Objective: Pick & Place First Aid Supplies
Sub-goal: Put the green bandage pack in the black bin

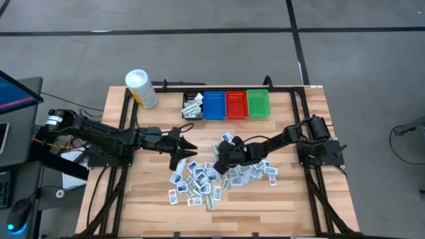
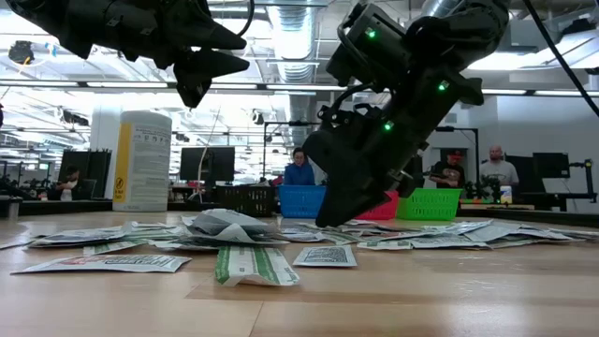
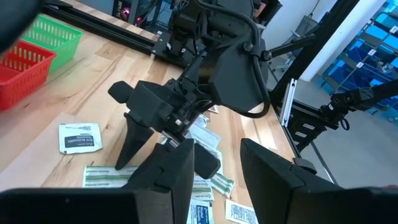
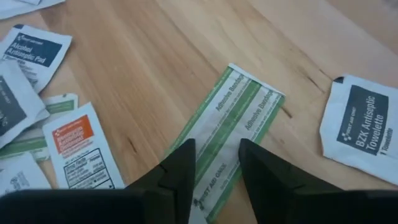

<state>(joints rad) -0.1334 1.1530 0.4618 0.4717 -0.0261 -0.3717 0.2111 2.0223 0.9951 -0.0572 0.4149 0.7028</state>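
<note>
A: Target? I'd take the flat white paper packet with green stripes (image 4: 231,121), an adhesive bandage strip lying flat on the pale wooden table (image 1: 292,199).

B: Agreed. Handling guess: near weightless, thin, floppy, slick wrapper. Nothing fragile. Trouble is that it lies flush to the wood, so no edge to get under. Pinch across the narrow width near one end, or scrape a finger under a short edge.

A: Right gripper (image 4: 216,163) state?

B: Fingers a little apart, nothing between them. Wrist view shows the striped packet directly under and just ahead of the fingertips, its long axis running away from the gripper at a slant. Whether the tips touch it, can't tell.

A: Neighbours?

B: White packet with a dark blue label (image 4: 364,127) off to one side of the gripper, well clear. White packet with an orange label (image 4: 81,152) on the other side, near but not overlapping the striped one. So a clean single pick looks possible.

A: Left gripper (image 1: 187,149)?

B: Hovering just beside the heap of small flat first aid packets (image 1: 219,176), fingers spread, holding nothing.
</note>
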